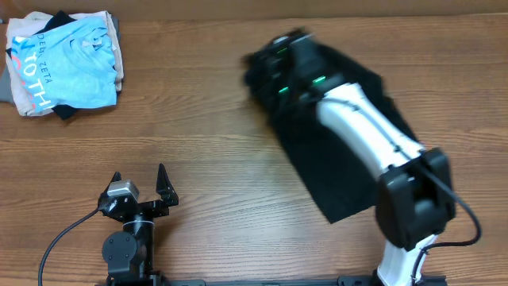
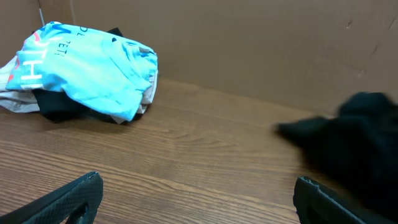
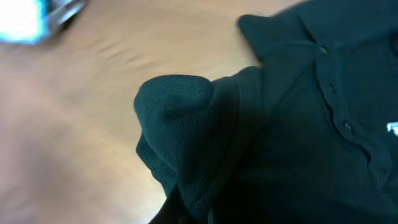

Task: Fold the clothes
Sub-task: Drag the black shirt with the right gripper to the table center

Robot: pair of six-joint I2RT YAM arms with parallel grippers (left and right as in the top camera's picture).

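Note:
The clothes, a black shirt (image 1: 337,163), lie spread across the right half of the table. In the right wrist view the shirt (image 3: 292,124) shows a buttoned placket and a folded collar. My right gripper (image 1: 276,57) is at the shirt's far left corner, blurred, shut on a bunched fold of the fabric (image 3: 180,118) that hides its fingers. My left gripper (image 1: 140,185) stands open near the front left, nothing between its fingers (image 2: 74,196). The shirt's edge (image 2: 354,137) lies ahead and to the right of it.
A pile of folded clothes topped by a light blue shirt with white lettering (image 1: 67,63) sits at the far left corner, and that pile (image 2: 87,71) also shows in the left wrist view. A brown wall (image 2: 261,43) borders the table's back.

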